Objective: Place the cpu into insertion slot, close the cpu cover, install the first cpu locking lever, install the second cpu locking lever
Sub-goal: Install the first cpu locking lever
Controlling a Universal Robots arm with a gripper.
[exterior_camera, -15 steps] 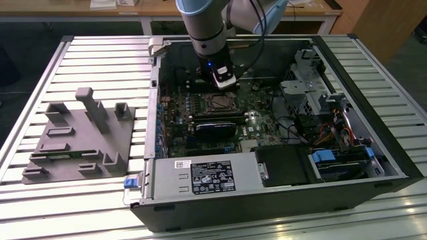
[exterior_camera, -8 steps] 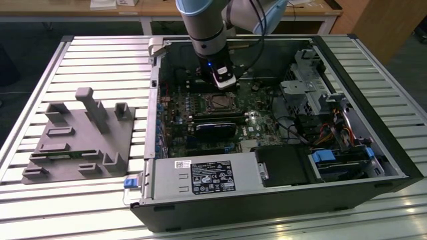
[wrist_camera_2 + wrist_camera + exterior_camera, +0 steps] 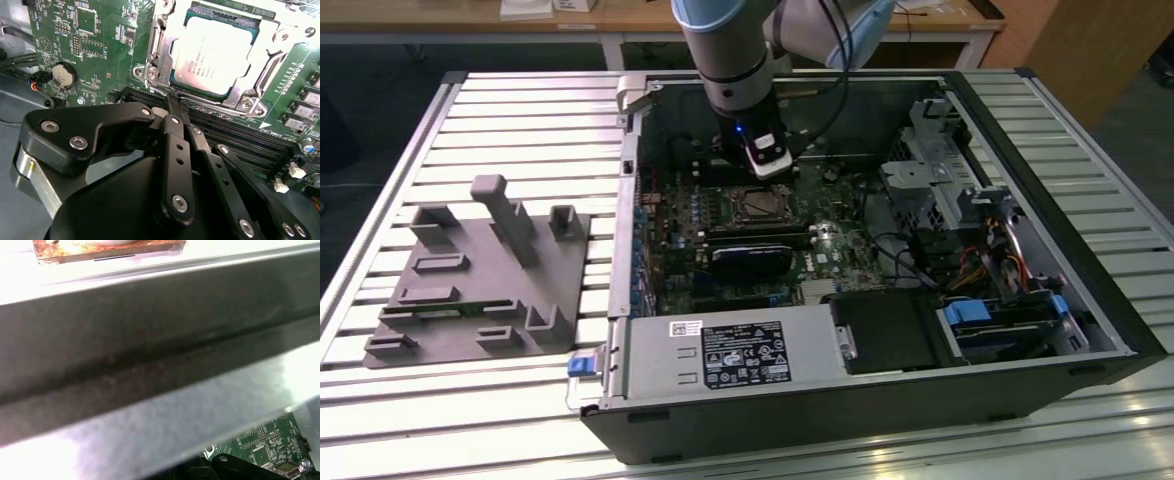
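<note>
The cpu (image 3: 212,55) sits in the insertion slot (image 3: 161,75) beside the narrowed, empty gripper (image 3: 175,102).

You see faint rows of print on the cpu (image 3: 212,52) lid, right of centre near the top of the second wrist view, too small to make out. In the exterior view, lower centre, the black label (image 3: 746,354) and white sticker (image 3: 686,328) carry print you cannot make out either.

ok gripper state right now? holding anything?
Gripper: shut, fingertips together, nothing held. It sits just off the edge of the cpu cover, which is closed over the cpu.
</note>
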